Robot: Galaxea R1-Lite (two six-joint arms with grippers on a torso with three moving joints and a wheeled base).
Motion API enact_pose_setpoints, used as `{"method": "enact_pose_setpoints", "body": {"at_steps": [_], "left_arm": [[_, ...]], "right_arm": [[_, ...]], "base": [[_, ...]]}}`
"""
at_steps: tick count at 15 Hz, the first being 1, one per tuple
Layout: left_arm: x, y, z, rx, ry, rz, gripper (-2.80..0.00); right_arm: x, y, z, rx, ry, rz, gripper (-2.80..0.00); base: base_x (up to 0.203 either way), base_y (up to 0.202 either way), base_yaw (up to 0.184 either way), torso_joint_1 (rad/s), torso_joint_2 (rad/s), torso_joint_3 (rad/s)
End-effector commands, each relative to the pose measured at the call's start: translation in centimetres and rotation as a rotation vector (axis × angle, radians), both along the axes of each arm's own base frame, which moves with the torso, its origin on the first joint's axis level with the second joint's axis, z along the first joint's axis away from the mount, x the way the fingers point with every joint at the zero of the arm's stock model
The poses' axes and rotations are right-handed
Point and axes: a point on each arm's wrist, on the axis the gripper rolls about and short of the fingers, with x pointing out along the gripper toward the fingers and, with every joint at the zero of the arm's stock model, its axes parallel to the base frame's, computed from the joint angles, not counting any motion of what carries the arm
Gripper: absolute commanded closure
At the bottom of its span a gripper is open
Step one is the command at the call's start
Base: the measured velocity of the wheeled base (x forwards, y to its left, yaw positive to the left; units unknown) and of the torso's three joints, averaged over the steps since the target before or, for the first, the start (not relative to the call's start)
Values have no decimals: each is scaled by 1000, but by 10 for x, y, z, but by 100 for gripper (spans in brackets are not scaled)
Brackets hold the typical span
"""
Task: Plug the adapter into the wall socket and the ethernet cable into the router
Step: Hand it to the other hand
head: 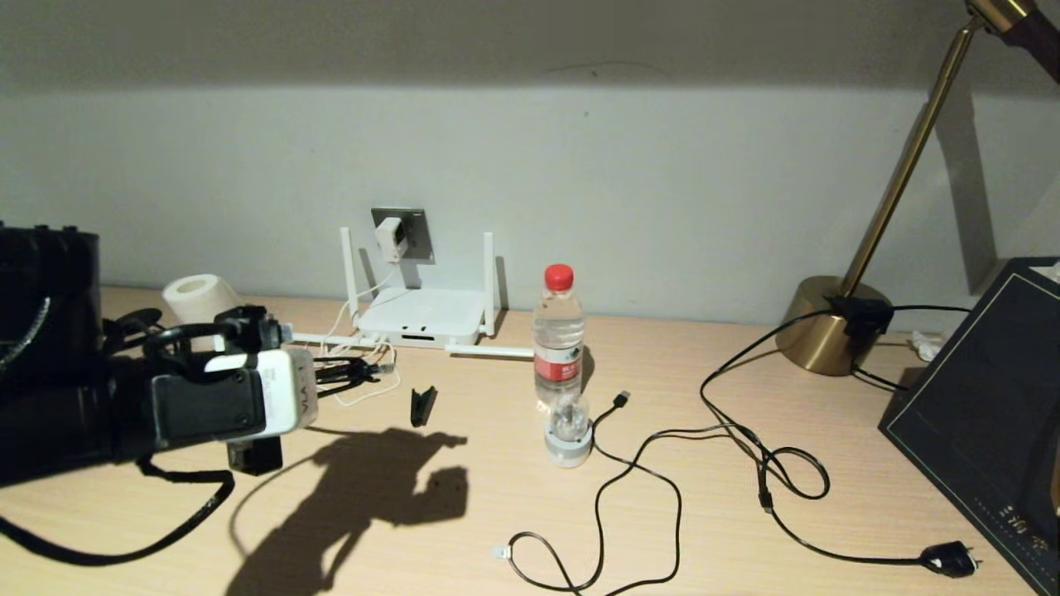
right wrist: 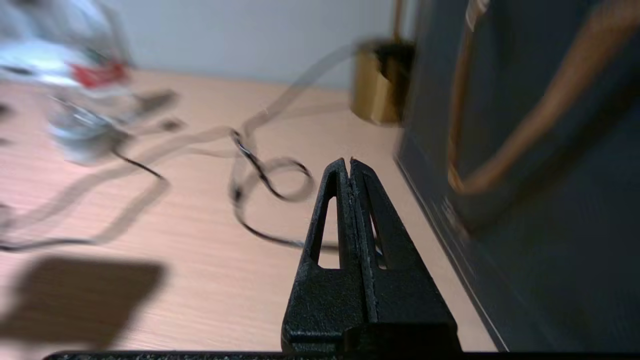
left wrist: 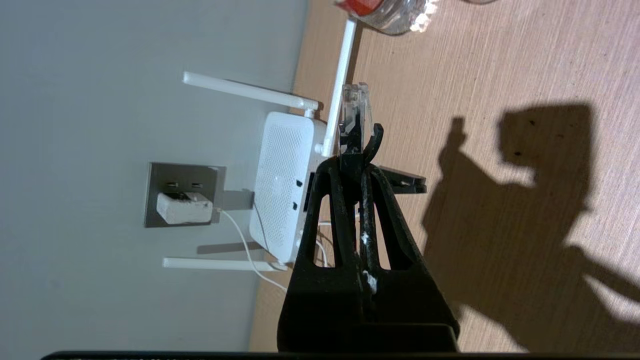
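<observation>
The white adapter (head: 387, 236) (left wrist: 184, 207) sits plugged into the grey wall socket (head: 416, 234) (left wrist: 152, 200), and its thin white cord runs down to the white router (head: 422, 314) (left wrist: 280, 185) below. My left gripper (head: 269, 329) (left wrist: 352, 162) hovers over the desk to the left of the router's front. It is shut on the black boot of the ethernet cable (left wrist: 355, 107), whose clear connector sticks out past the fingertips towards the router. The right gripper (right wrist: 348, 161) is shut on nothing, low over the desk beside the dark box; the head view does not show it.
A water bottle (head: 559, 339) and a small bulb-like item (head: 568, 430) stand right of the router. A black clip (head: 422, 406) lies in front of it. Black cables (head: 638, 463), a black plug (head: 951, 560), a brass lamp base (head: 828, 327), a dark box (head: 985, 414) and a paper roll (head: 195, 298) share the desk.
</observation>
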Motion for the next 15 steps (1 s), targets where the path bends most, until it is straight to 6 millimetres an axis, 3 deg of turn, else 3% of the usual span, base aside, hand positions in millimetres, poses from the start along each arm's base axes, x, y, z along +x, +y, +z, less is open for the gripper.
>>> {"method": "enact_pose_setpoints", "body": {"at_steps": [1, 5, 7, 11, 13, 15], "left_arm": [[-2, 0, 3, -1, -17, -7, 0], [2, -16, 16, -49, -32, -48, 0], [8, -28, 24, -63, -42, -52, 0], [19, -45, 22, -66, -24, -89, 0], [28, -61, 19, -67, -49, -109, 0], [32, -66, 17, -70, -56, -113, 0]], "right_arm": [[8, 1, 40, 37, 35, 65, 0], [68, 7, 122, 203, 203, 375, 0], [107, 11, 143, 249, 290, 541, 0], [179, 36, 148, 265, 378, 801, 0], [208, 66, 143, 247, 411, 886, 0], [226, 109, 132, 218, 446, 928, 0]], "base": [[0, 0, 0, 0, 0, 0], [0, 0, 0, 0, 0, 0], [0, 0, 0, 0, 0, 0], [0, 0, 0, 0, 0, 0], [0, 0, 0, 0, 0, 0], [0, 0, 0, 0, 0, 0]]}}
